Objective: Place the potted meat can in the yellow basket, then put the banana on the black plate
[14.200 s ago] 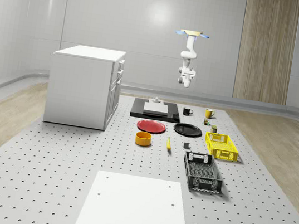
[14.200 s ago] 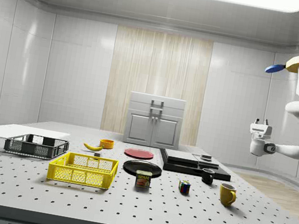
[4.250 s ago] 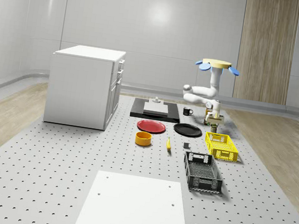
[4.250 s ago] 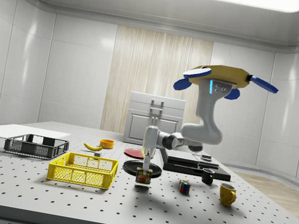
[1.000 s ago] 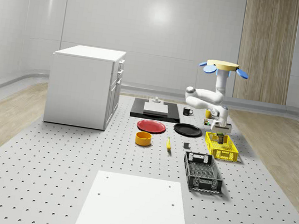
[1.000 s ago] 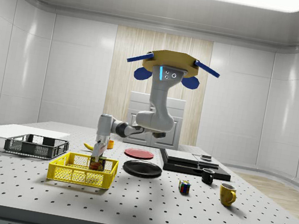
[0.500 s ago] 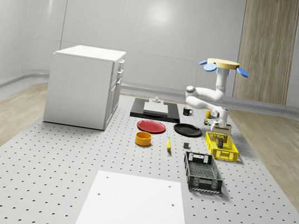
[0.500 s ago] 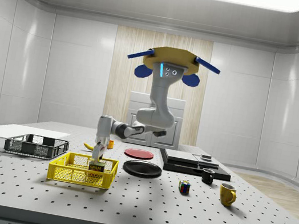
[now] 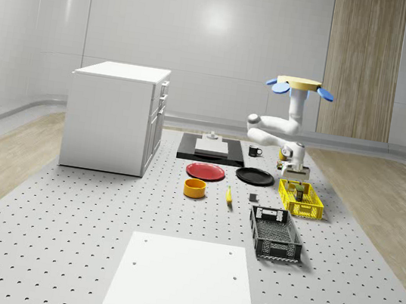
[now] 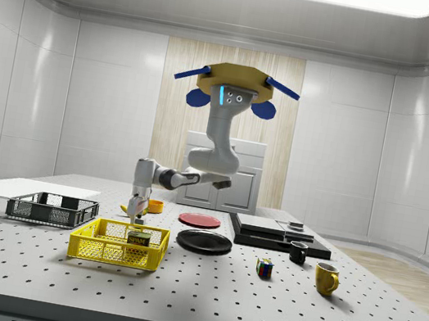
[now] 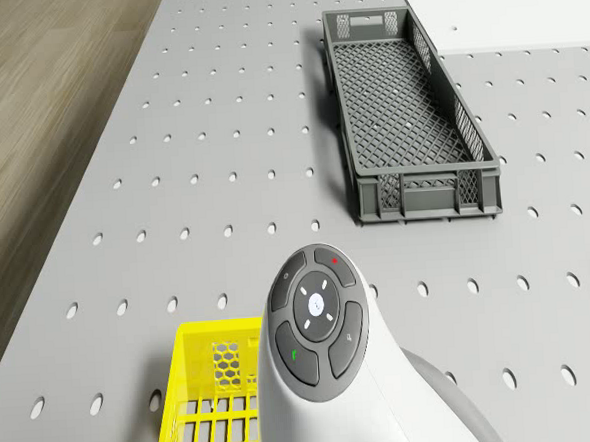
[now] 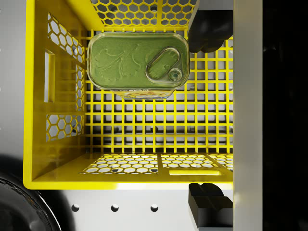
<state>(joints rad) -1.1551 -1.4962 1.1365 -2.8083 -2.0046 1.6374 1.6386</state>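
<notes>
Can in basket — arm bent above.

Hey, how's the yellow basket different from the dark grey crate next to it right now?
The yellow basket is bright yellow; the grey crate is dark grey. The basket holds the potted meat can, while the crate looks empty. The crate also looks longer than the basket. Both are open-topped mesh-walled trays resting on the perforated table.

whole-scene: worktop seen lengthwise from high at one end, far off | side: level with worktop edge, crosswise, mid-distance | drone: forward-down, grey crate beyond the jaws | wrist: straight down, close, yellow basket beneath the jaws, shared with all views
</notes>
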